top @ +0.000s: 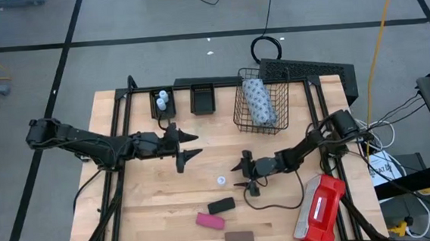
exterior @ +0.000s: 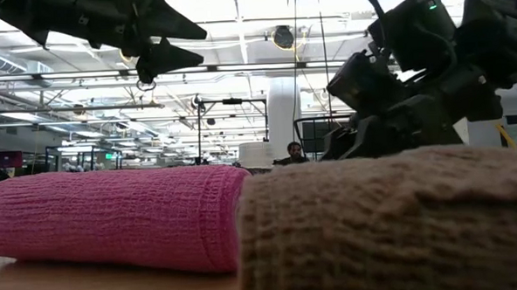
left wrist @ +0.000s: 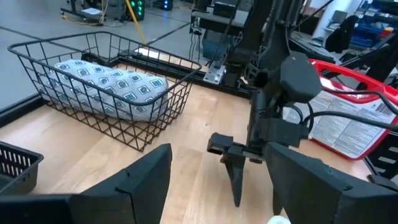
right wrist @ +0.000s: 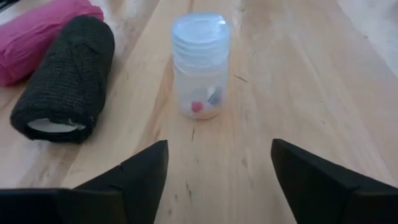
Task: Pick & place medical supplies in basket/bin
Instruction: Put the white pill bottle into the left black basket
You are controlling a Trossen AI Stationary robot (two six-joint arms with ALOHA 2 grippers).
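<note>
A tiny white round vial (top: pixel 221 180) stands upright on the wood, also in the right wrist view (right wrist: pixel 200 65). My right gripper (top: pixel 248 173) is open, level with the table, its fingers pointing at the vial from the right, a short way off. My left gripper (top: pixel 189 147) is open and empty above the table's middle. Two more vials (top: pixel 163 101) sit in the left small black tray (top: pixel 159 109). The pale dotted pack (top: pixel 259 102) lies in the wire basket (top: pixel 239 111). The black (top: pixel 221 206), pink (top: pixel 210 220) and brown (top: pixel 238 237) bandage rolls lie near the front edge.
A second small black tray (top: pixel 202 100) stands beside the first. The red-and-white case (top: pixel 321 210) lies at the front right, close to my right arm. A black cable (top: pixel 281 203) trails across the wood below my right gripper. A black frame rims the table.
</note>
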